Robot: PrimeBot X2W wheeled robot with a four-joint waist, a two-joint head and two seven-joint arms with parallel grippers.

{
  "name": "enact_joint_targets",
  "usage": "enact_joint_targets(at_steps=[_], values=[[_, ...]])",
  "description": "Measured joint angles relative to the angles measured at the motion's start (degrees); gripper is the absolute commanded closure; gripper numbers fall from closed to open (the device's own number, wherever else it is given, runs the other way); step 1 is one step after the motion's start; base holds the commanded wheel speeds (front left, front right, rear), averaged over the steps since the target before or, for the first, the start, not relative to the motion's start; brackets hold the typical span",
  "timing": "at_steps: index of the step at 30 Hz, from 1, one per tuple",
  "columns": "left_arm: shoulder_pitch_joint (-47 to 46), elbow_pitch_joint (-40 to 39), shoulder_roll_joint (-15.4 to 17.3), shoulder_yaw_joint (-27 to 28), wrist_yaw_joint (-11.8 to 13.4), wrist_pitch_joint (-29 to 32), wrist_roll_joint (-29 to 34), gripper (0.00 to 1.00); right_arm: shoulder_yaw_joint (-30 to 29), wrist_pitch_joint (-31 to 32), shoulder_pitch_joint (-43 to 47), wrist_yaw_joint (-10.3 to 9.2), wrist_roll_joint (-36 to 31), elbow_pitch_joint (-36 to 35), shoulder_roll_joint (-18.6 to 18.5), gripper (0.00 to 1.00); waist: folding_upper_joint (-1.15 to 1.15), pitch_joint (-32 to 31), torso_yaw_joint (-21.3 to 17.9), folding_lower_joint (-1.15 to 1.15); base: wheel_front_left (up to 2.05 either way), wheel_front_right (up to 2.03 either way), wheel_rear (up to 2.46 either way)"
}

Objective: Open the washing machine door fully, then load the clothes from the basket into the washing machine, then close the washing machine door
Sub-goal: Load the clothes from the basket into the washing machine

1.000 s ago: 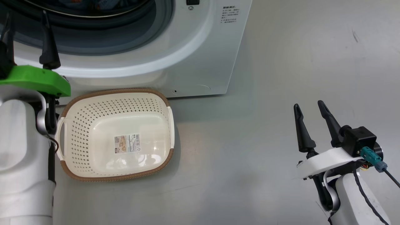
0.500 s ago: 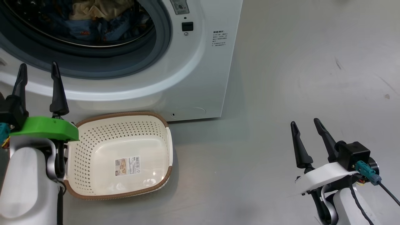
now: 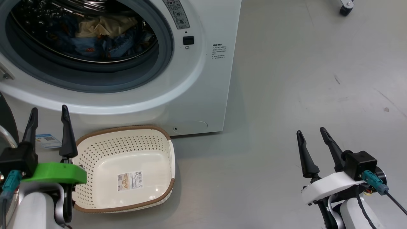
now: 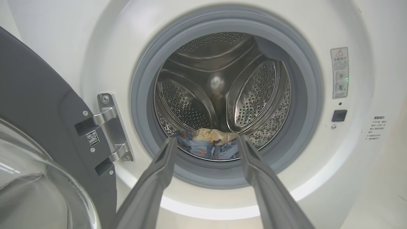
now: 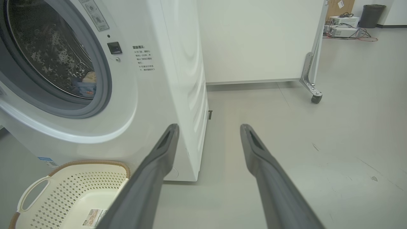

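You have the clothes (image 3: 95, 38) inside the washing machine (image 3: 203, 79); left gripper (image 3: 49, 108) and right gripper (image 3: 311, 130) jaws are both spread.

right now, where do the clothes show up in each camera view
Head view: the clothes, upper left, inside the drum.
Left wrist view: centre, low in the drum.
Right wrist view: far left, mid-height, in the drum.
Shared landmark: the small black latch square right of the drum opening.
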Motion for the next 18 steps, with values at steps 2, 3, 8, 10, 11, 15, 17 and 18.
enact_joint_targets(at_steps=[2, 3, 8, 10, 11, 15, 17, 18], values=[[1.9, -0.7, -0.3, 0.3, 0.1, 0.0, 0.1, 0.0, 0.1, 0.0, 0.0, 0.0, 0.0, 0.0, -0.1, 0.0, 0.0, -0.3, -0.1, 0.0, 0.0, 0.0, 0.0], [2.8, -1.2, -0.3, 0.4, 0.2, 0.0, 0.3, 0.0, 0.1, 0.0, 0.1, 0.0, 0.0, -0.1, -0.1, 0.0, 0.0, -0.4, -0.1, 0.0, 0.0, 0.0, 0.0], [7.8, -3.0, -1.0, 0.5, 0.4, 0.0, 0.9, 0.0, 0.0, 0.0, 1.1, 0.0, 0.0, -0.3, -0.2, 0.0, 0.0, -1.3, -0.3, 0.0, 0.0, 0.0, 0.0], [9.5, -3.8, -1.3, 0.5, 0.4, 0.0, 0.9, 0.0, 0.0, 0.0, 1.2, 0.0, 0.0, -0.5, -0.3, 0.0, 0.0, -1.6, -0.4, 0.0, 0.0, 0.0, 0.0], [10.3, -4.1, -1.4, 0.6, 0.5, 0.0, 0.9, 0.0, 0.0, 0.0, 1.2, 0.0, 0.0, -0.7, -0.3, 0.0, 0.0, -1.7, -0.4, 0.0, 0.0, 0.0, 0.0], [11.6, -4.7, -1.6, 0.6, 0.8, 0.0, 0.9, 0.0, -0.1, 0.0, 1.3, 0.0, 0.0, -0.9, -0.4, 0.0, 0.0, -2.0, -0.5, 0.0, 0.0, 0.0, 0.0], [12.3, -5.3, -1.7, 0.6, 0.9, 0.0, 0.9, 0.0, -0.3, 0.0, 1.4, 0.0, 0.0, -1.1, -0.5, 0.0, 0.0, -2.3, -0.5, 0.0, 0.0, 0.0, 0.0], [12.7, -5.5, -1.7, 0.5, 0.9, 0.0, 0.9, 0.0, -0.5, 0.0, 1.7, 0.01, 0.0, -1.1, -0.5, 0.0, 0.0, -2.4, -0.5, 0.0, 0.0, 0.0, 0.0]])
